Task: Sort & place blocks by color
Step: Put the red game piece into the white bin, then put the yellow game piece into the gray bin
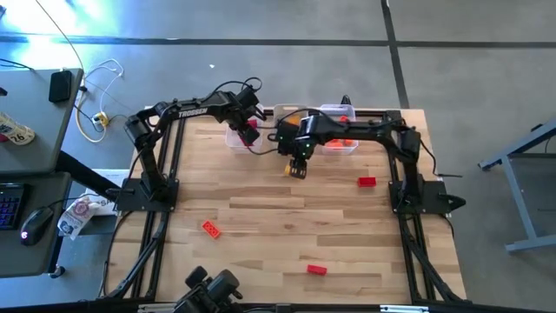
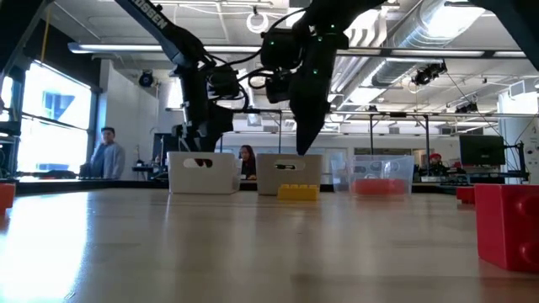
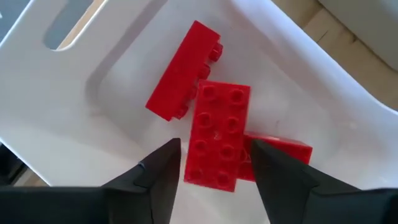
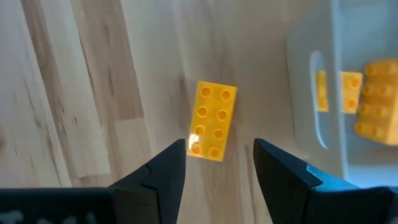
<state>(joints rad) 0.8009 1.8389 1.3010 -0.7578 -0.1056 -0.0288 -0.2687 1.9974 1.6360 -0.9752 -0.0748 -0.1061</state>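
Right gripper (image 4: 216, 165) hung over the table's far middle, fingers spread apart, a yellow block (image 4: 212, 121) lying flat on the wood (image 1: 261, 217) below the gap, untouched. That block (image 2: 297, 192) sat just in front of the middle bin (image 2: 289, 174), which held more yellow blocks (image 4: 376, 99).

Left gripper (image 3: 214, 180) was over the left bin (image 3: 74, 106), fingers parted and holding nothing. Beneath it three red blocks (image 3: 217, 134) lay in the bin, one flat with studs up, overlapping the other two.

Right bin (image 2: 383, 176) held red-orange blocks (image 2: 381, 186).

Loose on the table: one red block (image 1: 367, 182) near the right arm's base, one (image 1: 211, 229) toward the near left, one (image 1: 316, 269) near the front edge.

Three people (image 2: 105, 154) stood or sat in the room behind the table.
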